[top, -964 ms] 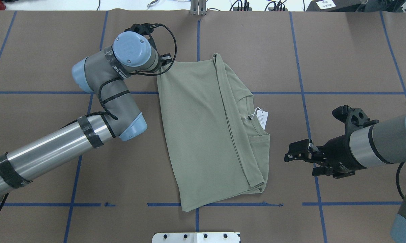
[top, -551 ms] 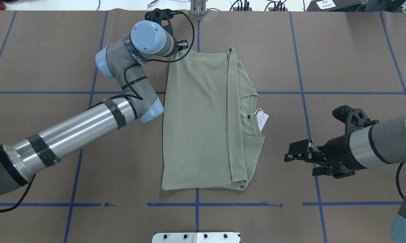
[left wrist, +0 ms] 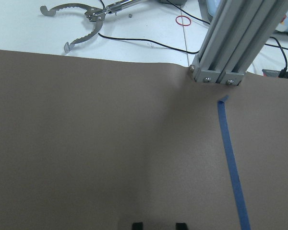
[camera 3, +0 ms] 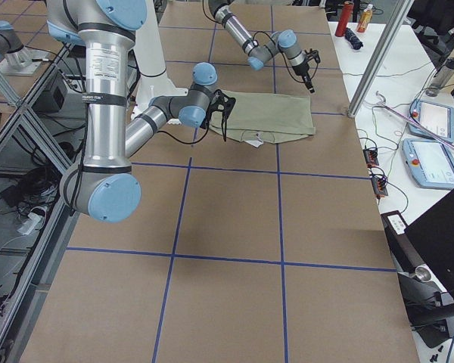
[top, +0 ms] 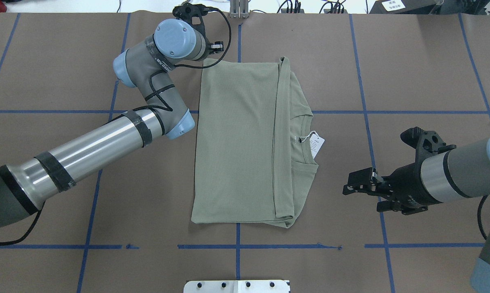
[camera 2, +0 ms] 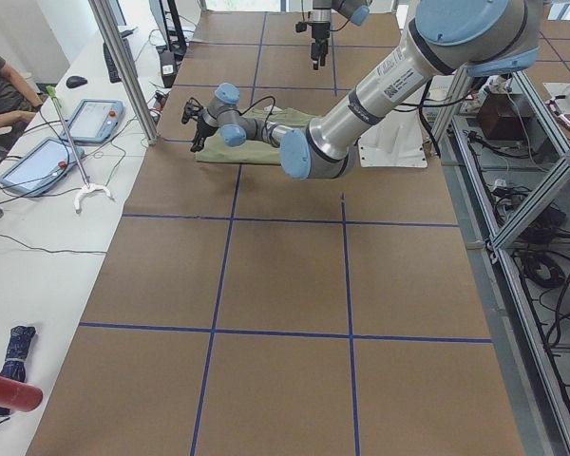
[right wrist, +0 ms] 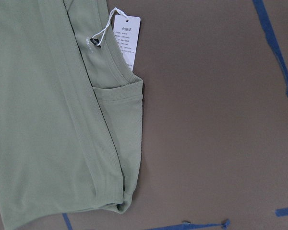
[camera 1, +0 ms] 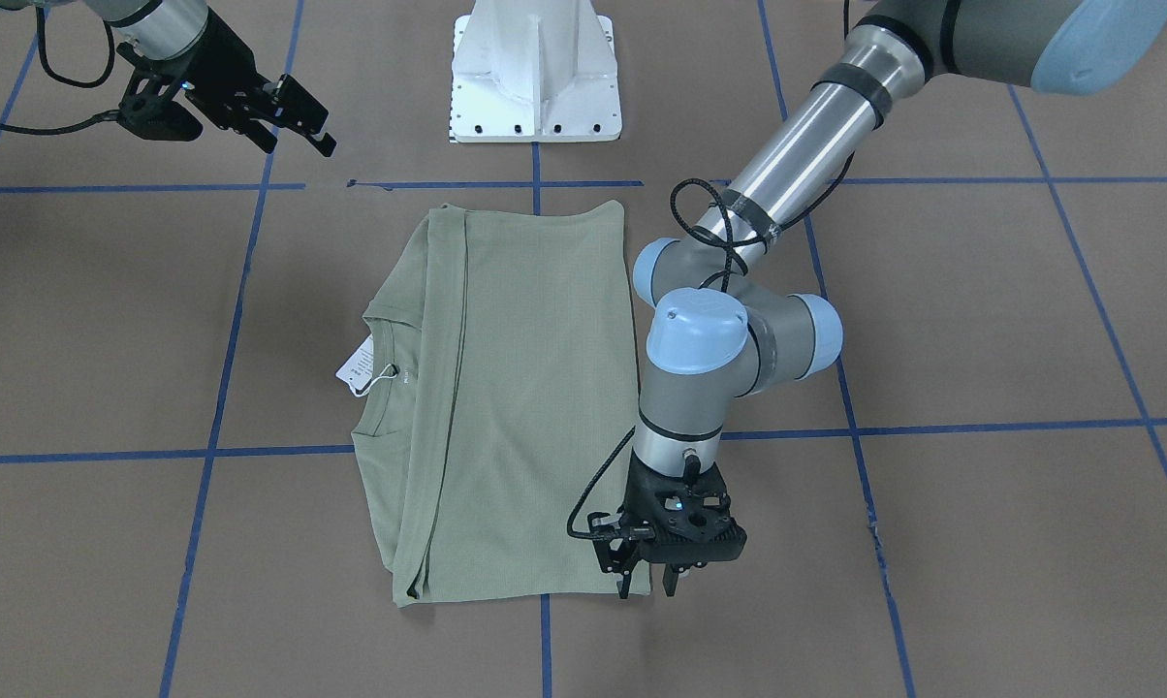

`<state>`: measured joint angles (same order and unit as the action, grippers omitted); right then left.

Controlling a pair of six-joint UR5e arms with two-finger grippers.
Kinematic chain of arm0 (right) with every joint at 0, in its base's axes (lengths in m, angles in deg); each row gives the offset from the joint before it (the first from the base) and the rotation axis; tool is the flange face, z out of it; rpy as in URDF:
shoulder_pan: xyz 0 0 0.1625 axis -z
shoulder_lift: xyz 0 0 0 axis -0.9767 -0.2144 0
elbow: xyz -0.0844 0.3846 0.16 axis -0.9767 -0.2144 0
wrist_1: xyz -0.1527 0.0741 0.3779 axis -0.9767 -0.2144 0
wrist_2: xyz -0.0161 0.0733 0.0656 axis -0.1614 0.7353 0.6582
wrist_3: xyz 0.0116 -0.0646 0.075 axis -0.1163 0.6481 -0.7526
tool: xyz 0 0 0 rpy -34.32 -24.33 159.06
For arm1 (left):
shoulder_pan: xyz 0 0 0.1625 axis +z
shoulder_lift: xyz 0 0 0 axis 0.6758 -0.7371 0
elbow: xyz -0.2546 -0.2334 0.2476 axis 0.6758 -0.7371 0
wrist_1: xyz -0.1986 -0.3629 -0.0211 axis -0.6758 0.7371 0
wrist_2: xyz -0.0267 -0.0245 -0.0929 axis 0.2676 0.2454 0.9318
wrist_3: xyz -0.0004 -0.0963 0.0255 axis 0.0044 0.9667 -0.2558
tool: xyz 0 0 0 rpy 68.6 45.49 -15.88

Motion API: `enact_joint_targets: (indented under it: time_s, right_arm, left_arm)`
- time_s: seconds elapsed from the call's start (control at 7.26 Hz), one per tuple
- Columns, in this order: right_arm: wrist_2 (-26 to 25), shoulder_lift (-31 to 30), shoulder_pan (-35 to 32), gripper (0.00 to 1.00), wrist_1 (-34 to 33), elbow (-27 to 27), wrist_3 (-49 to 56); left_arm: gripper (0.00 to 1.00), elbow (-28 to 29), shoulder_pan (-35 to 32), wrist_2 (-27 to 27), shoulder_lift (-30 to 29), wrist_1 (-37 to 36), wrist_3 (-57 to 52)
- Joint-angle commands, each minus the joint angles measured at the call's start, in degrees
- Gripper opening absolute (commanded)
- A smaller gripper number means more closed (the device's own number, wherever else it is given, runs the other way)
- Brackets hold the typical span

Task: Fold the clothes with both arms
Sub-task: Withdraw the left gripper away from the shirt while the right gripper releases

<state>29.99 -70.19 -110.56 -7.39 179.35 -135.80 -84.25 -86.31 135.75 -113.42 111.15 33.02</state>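
Shirt (top: 237,142) lies folded lengthwise mid-frame; left gripper (camera 1: 648,585), jaws apart, at its front-view lower-right corner; right gripper (top: 353,188) hovers open. Next probably a crosswise fold.

The shirt (top: 237,142) has swung from a slant to lie square with the blue tape lines (top: 412,112). The left gripper (camera 1: 649,586) has moved farther out, and the shirt corner beside it now lies flat.

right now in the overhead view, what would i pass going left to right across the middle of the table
left arm → shirt → paper tag at the shirt's collar edge → right pincer
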Motion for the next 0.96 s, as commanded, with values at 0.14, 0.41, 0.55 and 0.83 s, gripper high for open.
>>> enact_joint_targets:
  time_s: [0.14,0.41,0.55,0.83]
  right_arm:
    - [-1.1,6.3,-1.1,1.0,-1.5,-6.4,0.6]
    - [-2.1,13.1,-1.1,1.0,-13.3,-7.3,6.7]
    - [-3.8,17.9,-0.4,1.0,-18.5,-9.6,9.8]
    - [-8.2,24.8,2.9,1.0,-20.4,-16.3,10.5]
  left_arm:
    - [1.0,-3.4,-2.4,6.6,1.8,-1.8,-3.0]
    - [1.0,-16.7,-2.4,10.0,9.1,-9.5,-5.6]
    - [1.0,-21.5,-2.4,10.1,12.3,-10.8,-6.8]
    - [1.0,-29.9,-2.4,13.3,17.2,-13.9,-6.9]
